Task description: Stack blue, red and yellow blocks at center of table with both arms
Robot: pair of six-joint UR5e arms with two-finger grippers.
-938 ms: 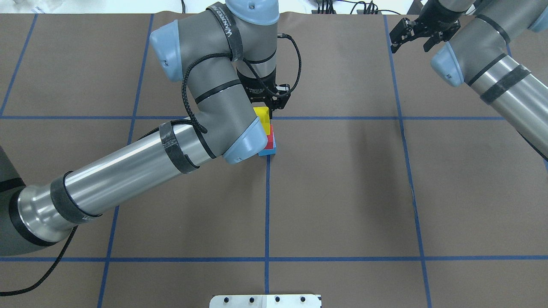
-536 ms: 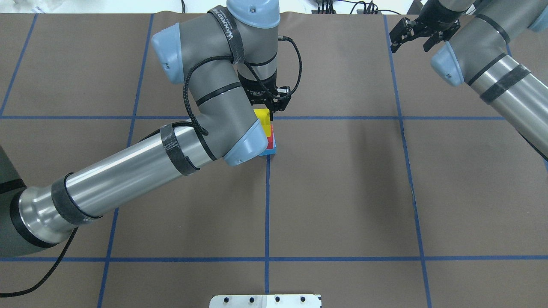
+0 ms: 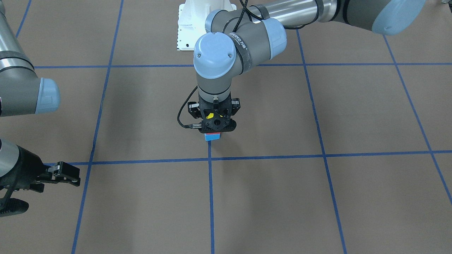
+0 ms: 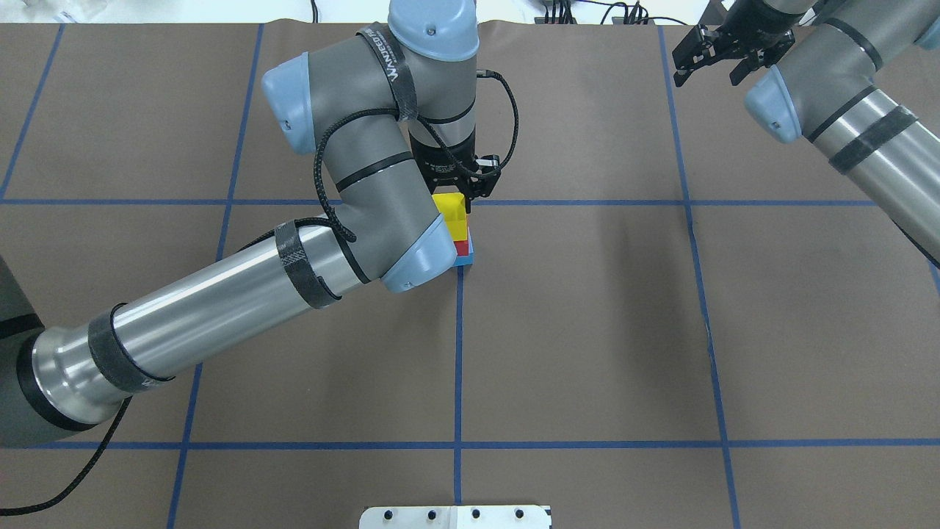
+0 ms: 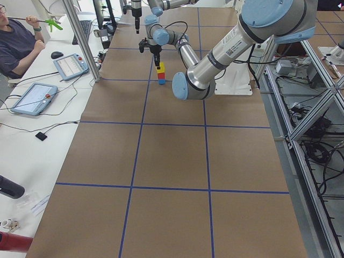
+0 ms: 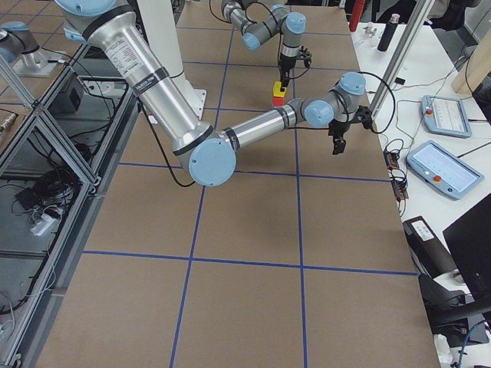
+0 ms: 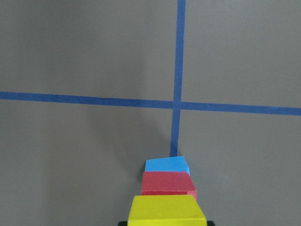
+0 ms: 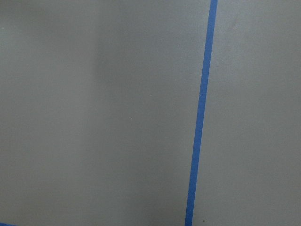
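Note:
A blue block (image 4: 465, 258) sits on the brown mat beside the centre tape crossing, with a red block (image 4: 461, 247) on top of it. A yellow block (image 4: 449, 209) is on, or just above, the red one. My left gripper (image 4: 452, 202) points straight down and is shut on the yellow block. The left wrist view shows the yellow block (image 7: 167, 209) between the fingers, with the red block (image 7: 167, 181) and the blue block (image 7: 167, 165) below it. My right gripper (image 4: 706, 73) is open and empty, raised at the far right of the table.
Blue tape lines (image 4: 458, 353) divide the mat into squares. A white mounting plate (image 4: 455, 516) lies at the robot's edge. My left forearm (image 4: 220, 308) crosses the left half. An operator (image 5: 16, 40) sits beside tablets at a side bench.
My left gripper has come down with the yellow block, closing the gap to the red block. The right arm has hardly moved.

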